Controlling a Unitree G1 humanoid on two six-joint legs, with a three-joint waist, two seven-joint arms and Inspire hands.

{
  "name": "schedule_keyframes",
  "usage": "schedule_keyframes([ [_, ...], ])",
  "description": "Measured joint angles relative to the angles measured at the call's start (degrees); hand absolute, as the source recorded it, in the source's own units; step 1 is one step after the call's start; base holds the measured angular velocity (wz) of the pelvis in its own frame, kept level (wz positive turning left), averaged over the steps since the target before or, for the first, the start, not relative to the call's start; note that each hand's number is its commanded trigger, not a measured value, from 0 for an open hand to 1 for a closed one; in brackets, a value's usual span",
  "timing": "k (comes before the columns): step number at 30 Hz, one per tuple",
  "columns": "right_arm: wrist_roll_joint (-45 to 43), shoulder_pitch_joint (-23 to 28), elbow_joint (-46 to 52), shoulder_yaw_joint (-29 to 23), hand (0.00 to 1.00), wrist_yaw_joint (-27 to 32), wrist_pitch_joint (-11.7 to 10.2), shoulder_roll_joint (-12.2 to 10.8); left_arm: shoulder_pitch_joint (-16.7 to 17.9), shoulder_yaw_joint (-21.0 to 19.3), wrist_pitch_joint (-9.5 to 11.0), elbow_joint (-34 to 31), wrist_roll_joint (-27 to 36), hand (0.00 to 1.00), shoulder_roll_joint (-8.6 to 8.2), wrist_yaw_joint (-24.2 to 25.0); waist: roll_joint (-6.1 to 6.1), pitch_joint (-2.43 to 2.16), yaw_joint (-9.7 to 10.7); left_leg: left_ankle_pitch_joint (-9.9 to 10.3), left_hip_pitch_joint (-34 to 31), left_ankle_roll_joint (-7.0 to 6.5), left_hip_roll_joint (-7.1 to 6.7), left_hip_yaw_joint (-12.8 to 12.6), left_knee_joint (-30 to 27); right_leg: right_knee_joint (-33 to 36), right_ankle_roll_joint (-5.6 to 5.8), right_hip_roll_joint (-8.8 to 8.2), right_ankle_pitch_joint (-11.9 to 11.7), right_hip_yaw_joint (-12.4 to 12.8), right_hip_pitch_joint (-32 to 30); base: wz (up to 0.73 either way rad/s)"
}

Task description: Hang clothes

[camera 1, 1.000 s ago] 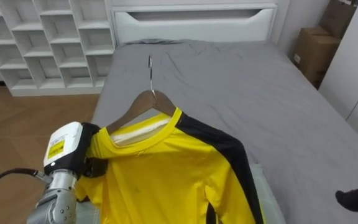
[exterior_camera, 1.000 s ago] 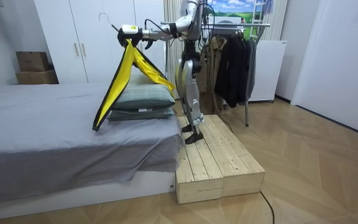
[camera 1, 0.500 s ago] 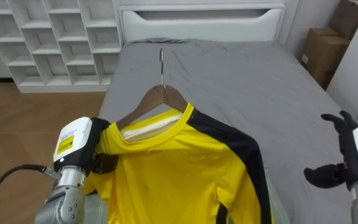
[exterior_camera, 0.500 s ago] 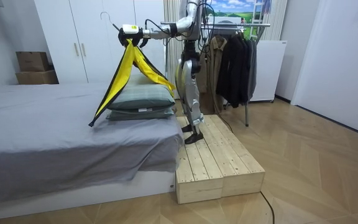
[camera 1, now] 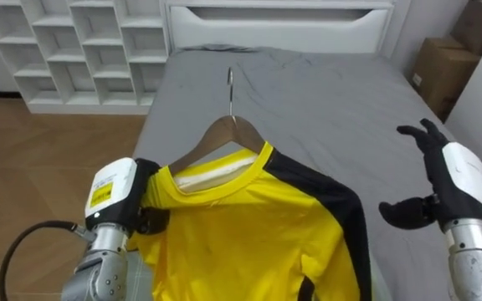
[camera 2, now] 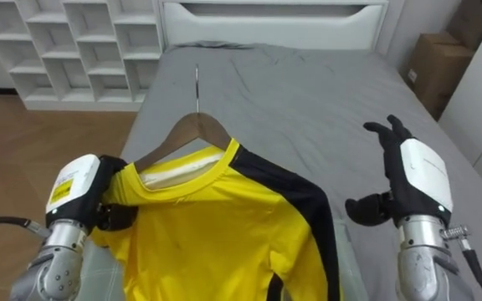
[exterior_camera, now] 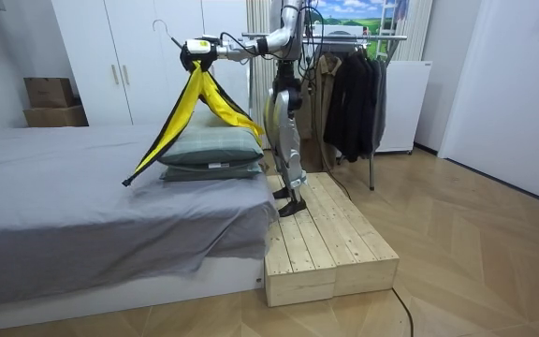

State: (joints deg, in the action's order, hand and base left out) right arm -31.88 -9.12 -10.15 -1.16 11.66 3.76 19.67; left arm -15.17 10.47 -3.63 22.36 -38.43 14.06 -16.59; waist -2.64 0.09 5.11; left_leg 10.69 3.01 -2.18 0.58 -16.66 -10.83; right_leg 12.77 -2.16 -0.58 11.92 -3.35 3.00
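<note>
Left hand [camera 1: 120, 196]: clenched on yellow shirt [camera 1: 241, 234] shoulder, over hanger [camera 1: 228, 125].
Right hand [camera 1: 450, 180]: fingers spread, empty.
Advice: grasp hanger top, hold level.

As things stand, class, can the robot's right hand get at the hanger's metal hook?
Probably yes. The right hand is open and raised beside the yellow shirt; the hook stands bare above it, with nothing between hand and hook.
</note>
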Motion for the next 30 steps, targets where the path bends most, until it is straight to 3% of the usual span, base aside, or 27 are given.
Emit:
schedule_keyframes([
  [16, 2.91, -1.67, 3.94, 0.04, 0.0, -6.44, 1.33, -1.13, 0.05, 0.03, -2.56, -0.63, -2.21, 1.0, -0.67, 1.73, 0.05, -0.03, -0.92, 0.0, 0.28, 0.0, -0.05, 0.39, -0.04, -0.62, 0.04, -0.04, -0.04, -0.25, 0.88, 0.01],
  [24, 6.98, -1.7, 3.78, 3.34, 0.0, -17.34, 3.51, -1.33, 0.07, 0.1, -3.49, -2.64, -2.56, 1.0, -1.86, 4.01, 0.1, -0.03, -1.05, 0.0, -0.25, 0.0, -0.07, 1.05, -0.1, -1.05, 0.05, -0.09, -0.18, -1.19, 0.8, 0.04],
  [30, 8.18, -1.71, 2.8, 4.67, 0.0, -24.24, 3.83, -1.32, 0.07, 0.07, -3.52, -2.93, -4.02, 1.0, -1.85, 6.4, -0.07, 0.01, -1.63, 0.0, -0.23, 0.0, -0.07, 1.19, -0.08, -1.16, 0.05, -0.09, -0.18, -1.41, 0.87, 0.02],
])
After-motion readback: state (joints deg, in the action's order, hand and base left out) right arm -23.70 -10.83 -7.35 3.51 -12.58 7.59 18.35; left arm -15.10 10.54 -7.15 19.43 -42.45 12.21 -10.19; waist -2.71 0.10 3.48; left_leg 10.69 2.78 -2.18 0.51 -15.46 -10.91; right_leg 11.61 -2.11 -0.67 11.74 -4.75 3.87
